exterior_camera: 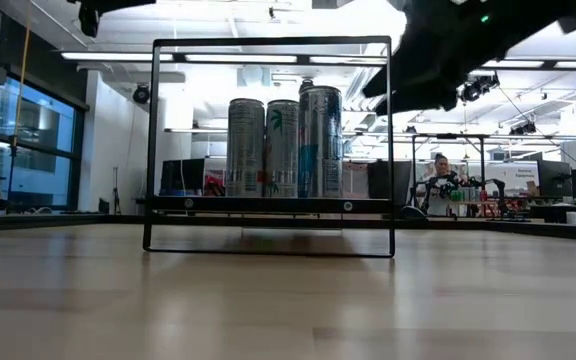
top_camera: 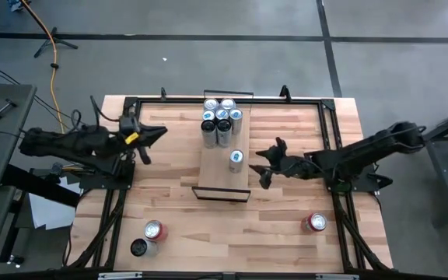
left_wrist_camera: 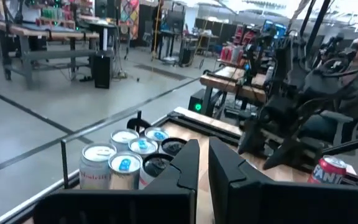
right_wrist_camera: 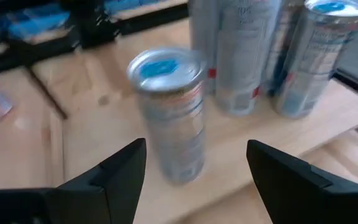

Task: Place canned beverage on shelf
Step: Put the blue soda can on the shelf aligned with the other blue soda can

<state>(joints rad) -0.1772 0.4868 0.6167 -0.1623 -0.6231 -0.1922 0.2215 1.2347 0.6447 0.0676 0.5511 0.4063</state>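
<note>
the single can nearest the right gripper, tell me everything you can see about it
The single can is a slim silver cylinder with a blue-marked lid and pull tab, metal by its look. It stands upright on the light-wood shelf, apart from the can cluster at the shelf's far end. The right gripper sits beside it with jaws open, its fingers pointing toward it, not touching it.

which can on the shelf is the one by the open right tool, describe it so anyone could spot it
Find the shelf, the narrow light plank at the table's middle. A cluster of cans stands at its far end. The lone can stands apart, mid-shelf near the right edge, blue-topped, directly facing the right tool.
</note>
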